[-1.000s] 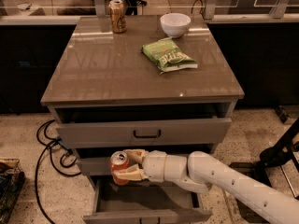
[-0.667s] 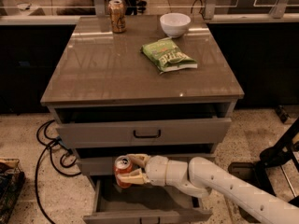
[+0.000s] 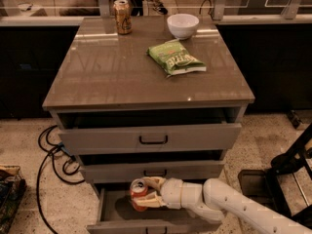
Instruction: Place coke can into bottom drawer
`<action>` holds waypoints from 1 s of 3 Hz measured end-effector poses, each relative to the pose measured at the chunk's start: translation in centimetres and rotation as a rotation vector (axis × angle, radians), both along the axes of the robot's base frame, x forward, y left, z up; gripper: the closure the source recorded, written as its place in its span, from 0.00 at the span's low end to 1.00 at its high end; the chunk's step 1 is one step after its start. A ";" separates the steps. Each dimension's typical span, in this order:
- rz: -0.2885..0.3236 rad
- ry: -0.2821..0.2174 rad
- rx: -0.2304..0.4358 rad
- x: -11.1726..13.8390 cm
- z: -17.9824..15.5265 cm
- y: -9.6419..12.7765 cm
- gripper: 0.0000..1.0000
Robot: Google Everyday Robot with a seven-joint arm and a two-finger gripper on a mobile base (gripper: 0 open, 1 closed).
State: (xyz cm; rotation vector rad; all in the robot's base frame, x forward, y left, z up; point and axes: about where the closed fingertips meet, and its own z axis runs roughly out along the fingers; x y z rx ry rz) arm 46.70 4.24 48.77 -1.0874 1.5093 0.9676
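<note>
1. nearest the camera, the lowest grey cabinet drawer, the bottom drawer (image 3: 113,212), stands pulled open, with its grey floor showing on the left side.
2. over that open drawer the two-finger gripper (image 3: 147,192), on the end of a white jointed arm (image 3: 234,209) reaching in from the right, is closed around the small red coke can (image 3: 138,193). one finger sits on the far side of the can and one on the near side.
3. the coke can is roughly upright with its silver top up, inside the drawer's outline. i cannot tell whether its base touches the drawer floor.
4. the step in hand looks like the placing itself. the next move probably calls for lowering the can until it rests on the floor, spreading the fingers, and then drawing back without tipping it.
5. just behind are the middle drawer (image 3: 155,171) and the top drawer (image 3: 153,138), both slightly open.
6. farther back, the brown bench (image 3: 112,77) carries a green crisp bag (image 3: 175,57), a white bowl (image 3: 183,25) and a brownish-gold can (image 3: 122,16).
</note>
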 end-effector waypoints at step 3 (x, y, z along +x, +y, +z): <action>-0.101 0.037 0.028 1.0 -6.1 -1.9 1.00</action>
